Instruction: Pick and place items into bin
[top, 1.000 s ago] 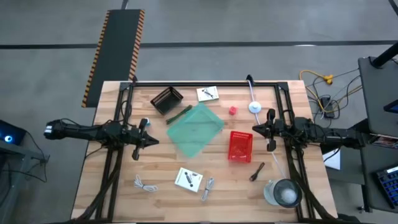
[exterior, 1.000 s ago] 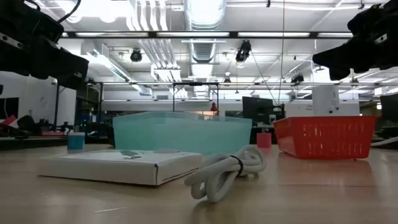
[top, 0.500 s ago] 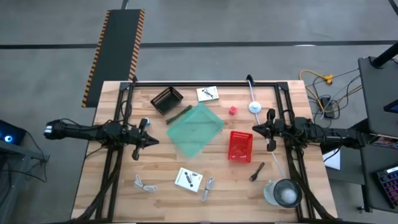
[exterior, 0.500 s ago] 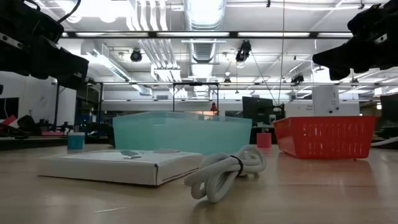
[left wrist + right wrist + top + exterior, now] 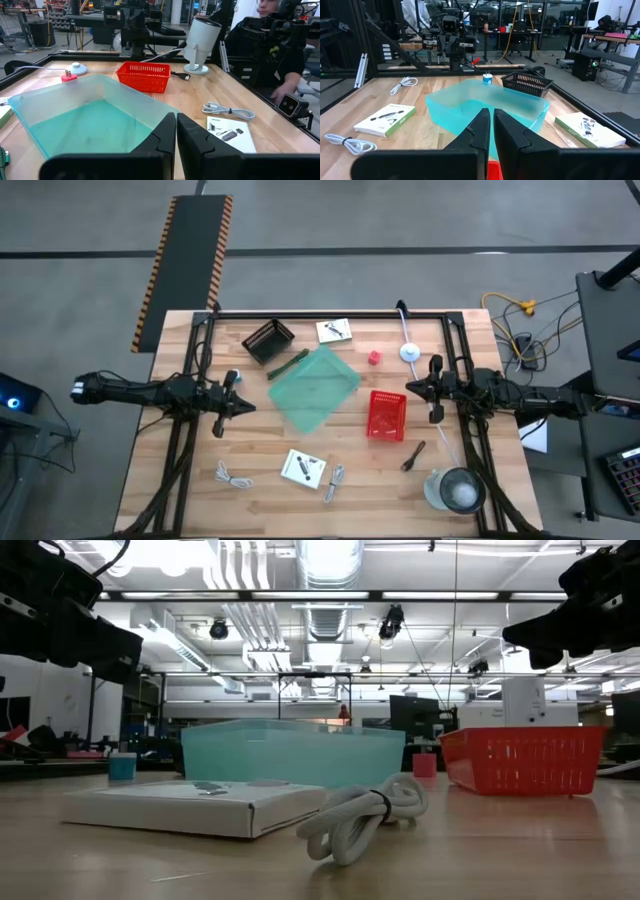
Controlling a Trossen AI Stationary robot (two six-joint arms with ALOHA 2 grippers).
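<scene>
Left pincer (image 5: 238, 406) clenched with nothing between the fingers, hovering over the table's (image 5: 180, 495) left side, pointed toward the teal bin (image 5: 314, 388). Right pincer (image 5: 412, 389) likewise clenched and empty, held over the right side just beside the red basket (image 5: 386, 415), facing the teal bin from the other way.

Teal bin near the table's middle, turned at an angle, apparently holding nothing. Black wire basket (image 5: 268, 340) at its far left corner, green bundled cable lying between the two, close along the bin's edge. White printed packet (image 5: 334, 331) at the far edge, tiny red cube (image 5: 373, 358) just right of the bin. Second white packet (image 5: 303, 469) on the near side, a white coiled cable (image 5: 335, 481) just beside it and another white cable (image 5: 232, 475) well to its left. Dark cable (image 5: 414, 455) near the red basket's near end. White lamp at the near right corner.
</scene>
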